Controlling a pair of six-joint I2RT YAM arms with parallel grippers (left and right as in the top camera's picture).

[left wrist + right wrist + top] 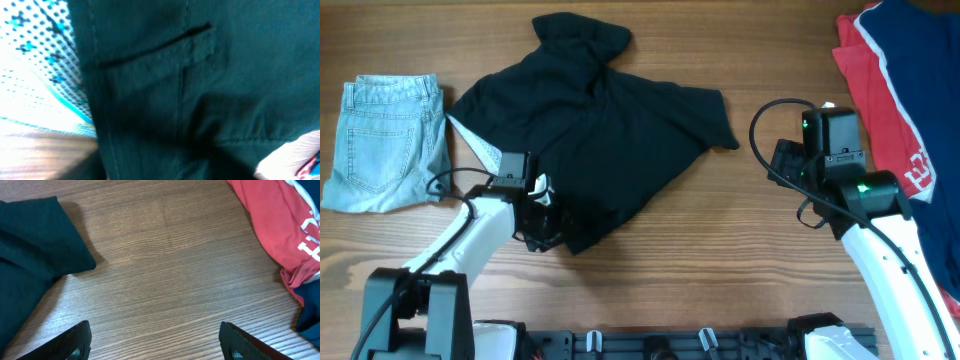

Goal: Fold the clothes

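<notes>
A crumpled black garment (610, 130) lies at the table's middle, with a pale dotted lining showing at its left edge (472, 140). My left gripper (542, 213) is at its lower left hem. In the left wrist view the dark cloth (200, 90) with a pocket seam fills the frame and hides the fingers, which are half open and closing. My right gripper (155, 340) is open and empty over bare wood, to the right of the garment's corner (45, 240); it also shows in the overhead view (785, 160).
Folded light denim shorts (385, 140) lie at the far left. A pile of red (880, 90) and navy (920, 50) clothes sits at the back right, and shows at the right of the right wrist view (280, 225).
</notes>
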